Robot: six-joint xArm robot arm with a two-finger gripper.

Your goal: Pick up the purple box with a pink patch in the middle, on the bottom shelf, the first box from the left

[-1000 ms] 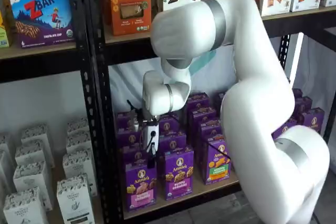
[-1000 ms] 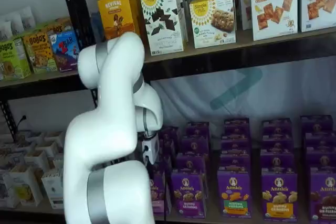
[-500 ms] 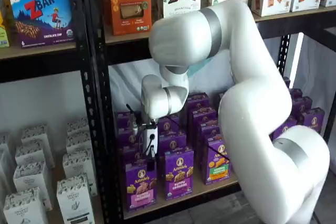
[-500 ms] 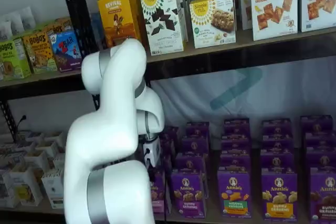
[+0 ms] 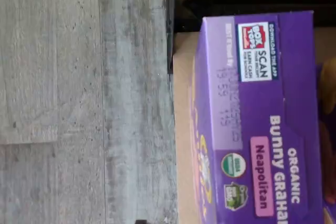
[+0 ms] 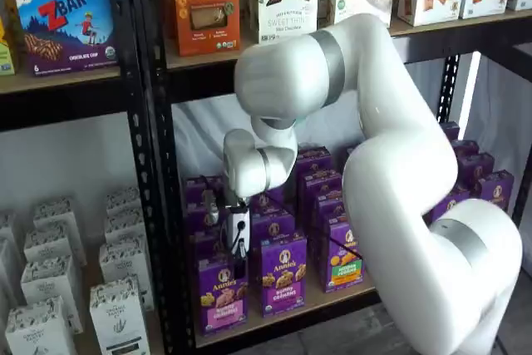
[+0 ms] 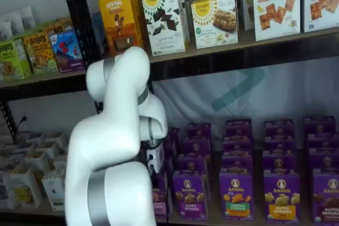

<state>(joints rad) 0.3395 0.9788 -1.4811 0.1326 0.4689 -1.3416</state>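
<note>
While the glossy white arm is curving down in front of the racks, the gripper (image 6: 238,243) is hanging just above the purple box (image 6: 221,290), which is standing upright at the near corner of the bottom shelf (image 6: 283,315), at about seven o'clock from the arm's rounded wrist joint. In a shelf view the gripper's white body (image 7: 155,158) is showing, with its black fingers showing below it. I cannot make out a gap between the fingers from either shelf view, though they are spread to their widest and are holding nothing. In the wrist view the carton's smooth cardboard top (image 5: 257,124) is filling one side, printed "Neapolitan" on a pink label, resting on the tan wooden board (image 5: 182,129) beside grey, grainy plank flooring (image 5: 84,98). A matching purple carton (image 6: 283,272) is standing just beside it, at three o'clock.
</note>
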